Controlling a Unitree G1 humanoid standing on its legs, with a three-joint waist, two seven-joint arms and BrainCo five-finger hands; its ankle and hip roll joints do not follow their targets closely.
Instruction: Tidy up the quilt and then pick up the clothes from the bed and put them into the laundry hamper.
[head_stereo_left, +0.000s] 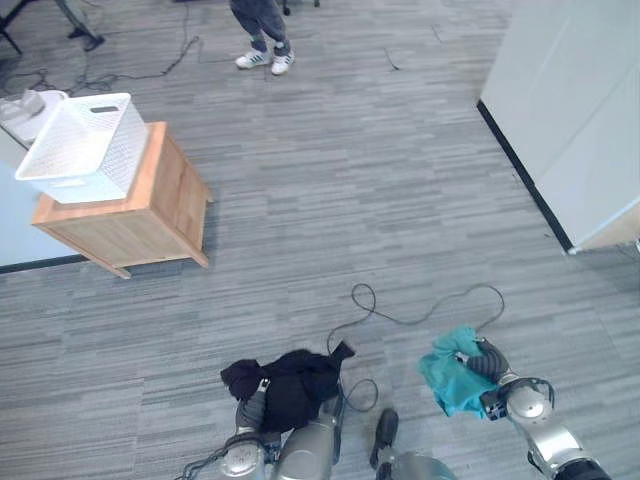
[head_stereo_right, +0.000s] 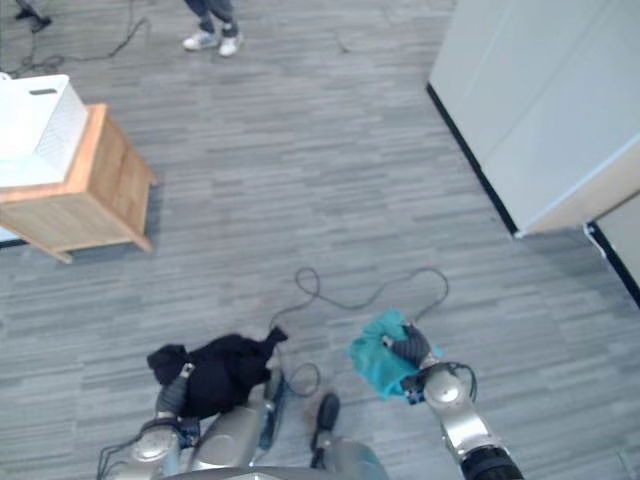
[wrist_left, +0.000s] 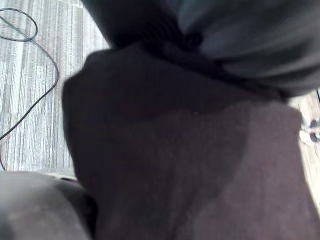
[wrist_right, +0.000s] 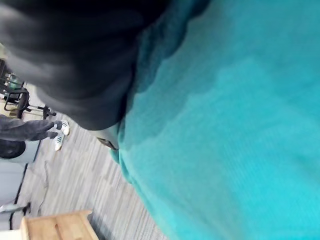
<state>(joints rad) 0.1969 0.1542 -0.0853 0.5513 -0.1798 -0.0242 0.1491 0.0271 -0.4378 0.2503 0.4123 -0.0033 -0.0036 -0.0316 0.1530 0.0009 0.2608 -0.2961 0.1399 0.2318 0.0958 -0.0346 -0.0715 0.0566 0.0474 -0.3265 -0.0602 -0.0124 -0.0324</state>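
A black garment (head_stereo_left: 295, 385) hangs bunched from my left hand (head_stereo_right: 172, 395), low at the front left, and its dark cloth (wrist_left: 190, 165) covers the left wrist view. My right hand (head_stereo_left: 487, 362) is at the front right, curled on a teal garment (head_stereo_left: 452, 380) that droops from it above the floor. The same teal cloth (wrist_right: 240, 140) lies close against the hand in the right wrist view. The white mesh laundry hamper (head_stereo_left: 80, 140) stands on a wooden cabinet (head_stereo_left: 150, 215) at the far left, well away from both hands.
Grey plank floor stretches between me and the cabinet. A person's legs and white shoes (head_stereo_left: 265, 58) stand at the far end. A white panel wall (head_stereo_left: 570, 110) closes the right side. A pale wall panel (head_stereo_left: 15, 225) shows behind the cabinet.
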